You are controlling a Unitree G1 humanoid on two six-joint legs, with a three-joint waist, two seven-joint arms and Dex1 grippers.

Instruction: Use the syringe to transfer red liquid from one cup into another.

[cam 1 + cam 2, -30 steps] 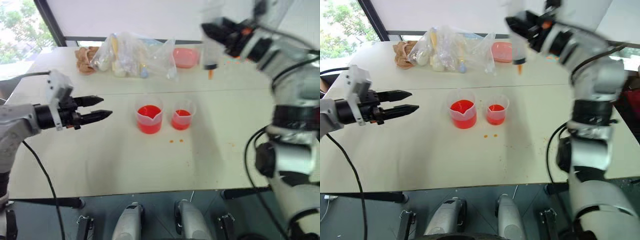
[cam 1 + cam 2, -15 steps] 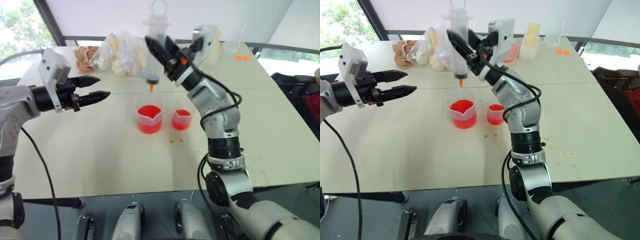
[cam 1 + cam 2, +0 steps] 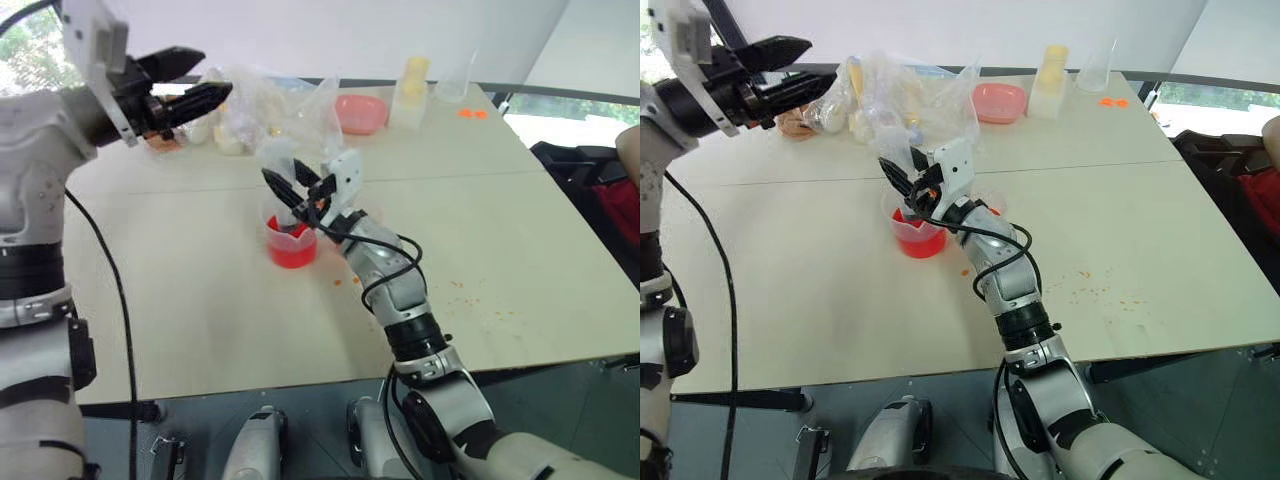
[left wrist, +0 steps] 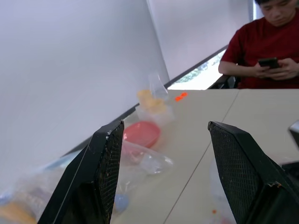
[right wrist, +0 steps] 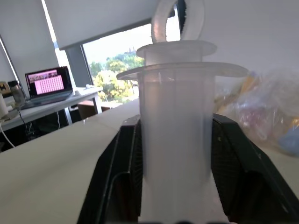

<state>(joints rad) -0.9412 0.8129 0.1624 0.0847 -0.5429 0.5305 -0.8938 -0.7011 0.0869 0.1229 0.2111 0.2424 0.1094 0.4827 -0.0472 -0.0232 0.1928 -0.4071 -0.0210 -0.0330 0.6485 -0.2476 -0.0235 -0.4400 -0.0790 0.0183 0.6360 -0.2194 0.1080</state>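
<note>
Pincer on my right arm (image 3: 288, 186) is clamped on the large clear plastic syringe (image 3: 278, 160), holding it upright over the larger clear plastic beaker with a pouring spout (image 3: 291, 243), which stands on the pale tabletop (image 3: 200, 290). From my head, the syringe barrel is faint against the crumpled clear plastic bags (image 3: 262, 105) behind it, and its orange tip I cannot make out. Bright red-orange liquid (image 3: 292, 252) fills the beaker's lower part. The smaller, narrower clear cup is almost wholly hidden behind my right forearm; a sliver of its rim (image 3: 995, 206) shows in the right eye view. Small orange droplets (image 3: 340, 282) lie near the beaker. My left pincer (image 3: 205, 84) hangs high at the far left with its two black fingers apart and nothing between them. A pink dish (image 3: 360, 113) sits at the far edge.

From my left wrist, the two fingers (image 4: 100, 172) stand wide apart around bare air; a person in a red shirt (image 4: 264, 44) is cut off by the frame's edge, holding a phone.

From my right wrist, the syringe's barrel (image 5: 177, 126) sits tight between the fingers (image 5: 128, 163), its flange and ring-topped plunger above; the lower end is cut off.
</note>
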